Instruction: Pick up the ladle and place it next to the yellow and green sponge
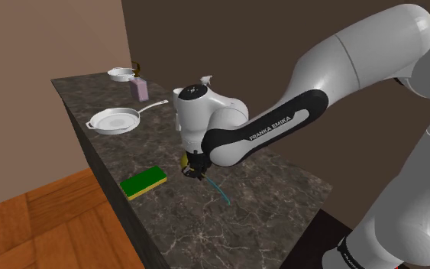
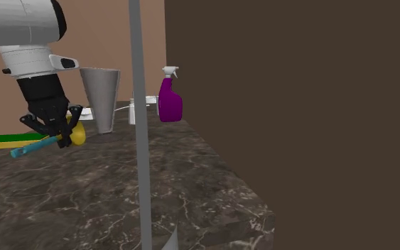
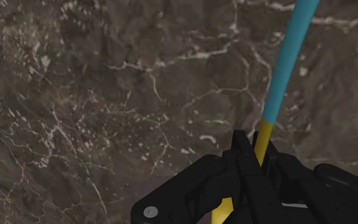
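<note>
My gripper is shut on the ladle, clasping it where the yellow part meets the teal handle. The teal handle slants down and away from the fingers towards the shoulder view's right. In the second exterior view the yellow bowl sits just beside the gripper, and the ladle appears to hang a little above the dark marble counter. The green and yellow sponge lies flat near the counter's front edge, a short way to the shoulder view's left of the gripper. It also shows behind the gripper as a flat sponge.
A white frying pan, a small white dish and a purple spray bottle stand at the counter's far end. A grey cone-shaped vessel stands close to the gripper. A thin grey pole crosses the second exterior view. Wooden floor lies below the counter's edge.
</note>
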You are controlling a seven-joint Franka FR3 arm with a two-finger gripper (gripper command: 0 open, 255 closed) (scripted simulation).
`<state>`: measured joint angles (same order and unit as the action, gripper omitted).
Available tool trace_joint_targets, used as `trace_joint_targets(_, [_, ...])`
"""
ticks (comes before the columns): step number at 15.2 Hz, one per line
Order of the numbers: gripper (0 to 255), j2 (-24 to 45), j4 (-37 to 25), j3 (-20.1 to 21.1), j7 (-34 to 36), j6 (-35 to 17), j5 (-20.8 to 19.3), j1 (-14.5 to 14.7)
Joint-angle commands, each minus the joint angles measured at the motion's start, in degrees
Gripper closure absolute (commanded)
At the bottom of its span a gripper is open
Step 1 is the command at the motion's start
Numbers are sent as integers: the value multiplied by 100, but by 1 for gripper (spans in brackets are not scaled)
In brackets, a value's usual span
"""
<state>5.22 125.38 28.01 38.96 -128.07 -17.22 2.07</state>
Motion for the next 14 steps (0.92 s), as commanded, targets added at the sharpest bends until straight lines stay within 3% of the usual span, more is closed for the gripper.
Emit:
trace_joint_targets(1, [255,60,14,-4,50,-59,-49,8])
trace_joint_targets(7, [255,61,13,-4,51,-59,-50,8])
trace_joint_targets(8, [0,61,13,-4,51,-58,-50,8])
trace_joint_targets(14, [0,-58,-57,24,-21,107,59,13])
